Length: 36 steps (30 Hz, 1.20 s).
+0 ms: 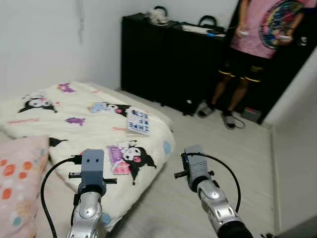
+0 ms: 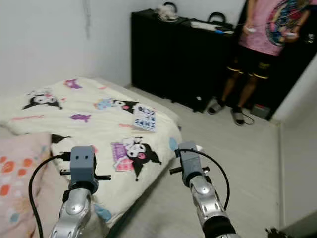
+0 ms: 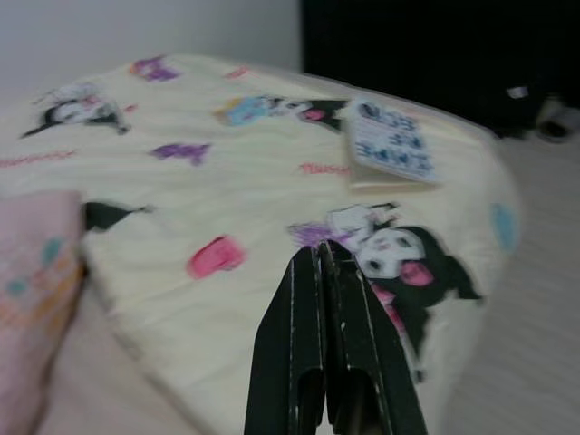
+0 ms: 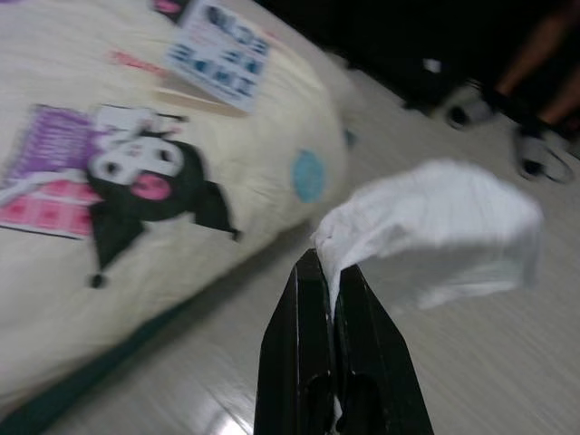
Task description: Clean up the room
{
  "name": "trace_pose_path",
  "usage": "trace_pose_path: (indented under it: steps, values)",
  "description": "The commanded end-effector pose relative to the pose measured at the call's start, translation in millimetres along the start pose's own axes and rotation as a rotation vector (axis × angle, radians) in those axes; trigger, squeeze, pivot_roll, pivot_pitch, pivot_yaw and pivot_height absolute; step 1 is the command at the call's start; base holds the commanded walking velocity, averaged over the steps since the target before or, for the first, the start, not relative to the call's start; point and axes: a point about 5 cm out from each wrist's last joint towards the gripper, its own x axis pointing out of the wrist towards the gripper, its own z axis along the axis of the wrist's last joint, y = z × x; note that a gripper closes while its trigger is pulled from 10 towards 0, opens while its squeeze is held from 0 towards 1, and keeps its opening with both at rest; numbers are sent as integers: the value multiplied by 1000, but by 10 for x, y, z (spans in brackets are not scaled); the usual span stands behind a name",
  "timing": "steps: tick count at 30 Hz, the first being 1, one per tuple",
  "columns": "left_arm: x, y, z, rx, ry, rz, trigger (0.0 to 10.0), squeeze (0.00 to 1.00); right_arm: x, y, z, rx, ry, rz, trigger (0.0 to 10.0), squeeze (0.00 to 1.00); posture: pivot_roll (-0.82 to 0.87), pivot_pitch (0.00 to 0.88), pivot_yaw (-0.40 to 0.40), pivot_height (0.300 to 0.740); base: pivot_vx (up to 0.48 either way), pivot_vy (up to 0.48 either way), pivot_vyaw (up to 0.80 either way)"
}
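the right gripper (image 4: 331,272) has its jaws clenched on a white tissue (image 4: 435,231); keep that pinch firm while carrying. left gripper (image 3: 322,263) empty, jaws clenched over the bed (image 1: 94,124).

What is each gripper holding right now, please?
Left gripper: shut, empty, above the bed.
Right gripper: shut on white tissue.

Both tools (image 3: 323,263) (image 4: 328,272) closed, arms forward

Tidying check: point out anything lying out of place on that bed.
A small book lies loose near the bed's far edge, askew to it. The right gripper is shut on a crumpled white tissue over the floor.
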Motion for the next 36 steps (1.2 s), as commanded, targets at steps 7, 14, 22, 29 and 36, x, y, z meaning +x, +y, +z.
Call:
trace_pose_path:
  steps: [7,14,22,29,36]
  values:
    - [-44,-16,-137,28,46,-35,10000,0,-23,-40,-62,8,15,-28,10000,0,20,52,-95,740,0,0,-800]
    - [-62,28,-173,33,53,-26,10000,0,-16,-74,-55,-2,14,-27,10000,0,19,50,-93,740,0,0,-800]
    - [-72,78,-183,43,54,-24,10000,0,-11,-216,-28,-29,8,-38,10000,0,26,44,-87,740,0,0,-800]
    - [-65,123,-178,58,50,-27,10000,0,-17,-298,-43,-45,12,-47,10000,0,44,44,-68,740,0,0,-800]
    - [-42,166,-143,80,43,-45,10000,0,-16,-170,-79,0,11,-57,10000,0,66,45,-32,740,0,0,-800]
